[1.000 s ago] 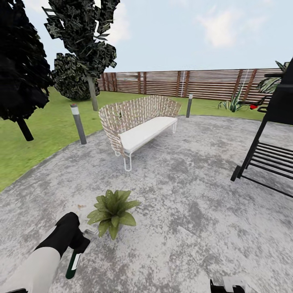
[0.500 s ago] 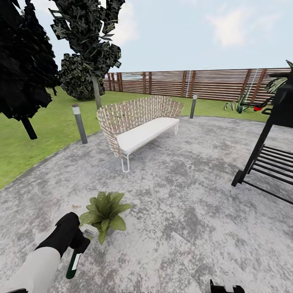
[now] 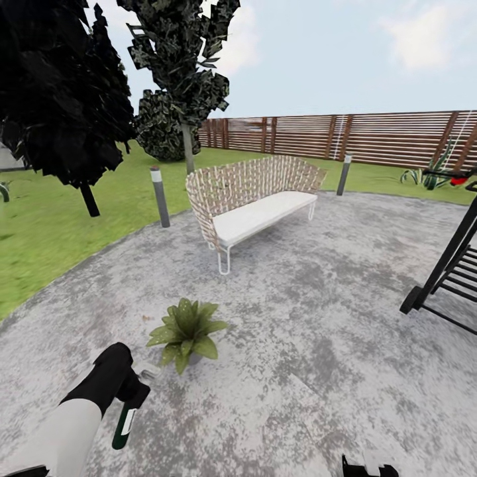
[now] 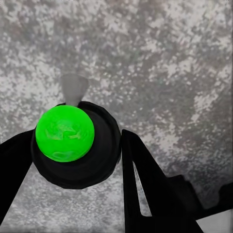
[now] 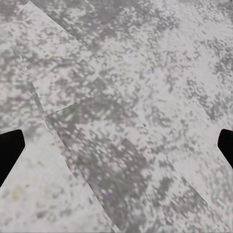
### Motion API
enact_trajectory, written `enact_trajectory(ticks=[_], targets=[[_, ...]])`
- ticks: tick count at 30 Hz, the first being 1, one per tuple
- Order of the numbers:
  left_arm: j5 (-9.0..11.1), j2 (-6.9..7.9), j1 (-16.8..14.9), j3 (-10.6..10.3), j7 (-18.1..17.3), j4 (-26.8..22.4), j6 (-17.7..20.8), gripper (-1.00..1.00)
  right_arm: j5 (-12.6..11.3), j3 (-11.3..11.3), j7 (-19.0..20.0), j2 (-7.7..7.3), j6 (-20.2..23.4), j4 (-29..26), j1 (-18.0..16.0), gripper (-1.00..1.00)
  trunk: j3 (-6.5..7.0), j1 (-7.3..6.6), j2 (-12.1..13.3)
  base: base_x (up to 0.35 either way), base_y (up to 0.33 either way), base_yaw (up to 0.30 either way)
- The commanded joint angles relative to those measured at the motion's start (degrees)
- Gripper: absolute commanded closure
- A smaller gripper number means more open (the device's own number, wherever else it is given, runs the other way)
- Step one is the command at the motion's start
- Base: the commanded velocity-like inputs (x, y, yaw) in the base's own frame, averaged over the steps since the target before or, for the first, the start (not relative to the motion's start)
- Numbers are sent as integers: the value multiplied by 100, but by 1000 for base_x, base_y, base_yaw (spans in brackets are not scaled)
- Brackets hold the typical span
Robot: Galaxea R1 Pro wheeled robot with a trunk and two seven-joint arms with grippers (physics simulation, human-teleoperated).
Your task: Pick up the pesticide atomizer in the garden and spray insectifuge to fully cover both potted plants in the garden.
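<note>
Head view: my left claw (image 3: 126,397) is closed around the pesticide atomizer (image 3: 123,427), which hangs below it over the grey stone patio (image 3: 318,311), dark green body and pale label showing. Left wrist view: the bottle (image 4: 73,145) sits between the two black fingers (image 4: 141,184), seen end-on as a dark round body with a bright green face; both fingers appear to press its sides.

One potted plant (image 3: 187,329), a low rosette of broad green leaves, stands on the patio just beyond the left claw and slightly to its right. The atomizer is near it but not touching. Pot itself hidden under the leaves.

Right wrist view: right claw (image 5: 116,145) spread wide, black fingertips at opposite frame edges, bare patio stone between them, nothing held.

Further out: a woven bench (image 3: 255,195) with a white seat, two grey bollard lamps (image 3: 159,197), the lawn (image 3: 46,232), dark trees (image 3: 59,99), the slatted fence (image 3: 358,138), a black metal frame (image 3: 450,271) at the right.
</note>
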Motion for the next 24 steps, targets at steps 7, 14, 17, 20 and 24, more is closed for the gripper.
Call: enact_trajectory(ticks=[7,14,17,20,24], targets=[[-107,50,-40,-20,-84,-13,29,100,61,-36,-21,1,-17,7,-1,-100,-5,-1,-2,136,-95,89],[-751,104,-1389,-931,-1737,53,22,100,61,-36,-16,-33,-17,7,-2,-100,-5,-1,-2,2,-2,33],[-1443,112,-1742,-1305,-3040,53,11,100,61,-36,-20,-34,-17,1,-1,-100,-5,-1,-2,0,0,1],[-2546,113,-2087,-1383,-3821,37,-21,100,61,-36,-21,-34,-17,0,-2,-100,-5,-1,-2,0,0,0],[-2745,105,-2134,-1381,-3821,-19,-41,100,61,-36,-20,-33,-17,-2,-4,-100,-5,-1,-2,0,0,0]])
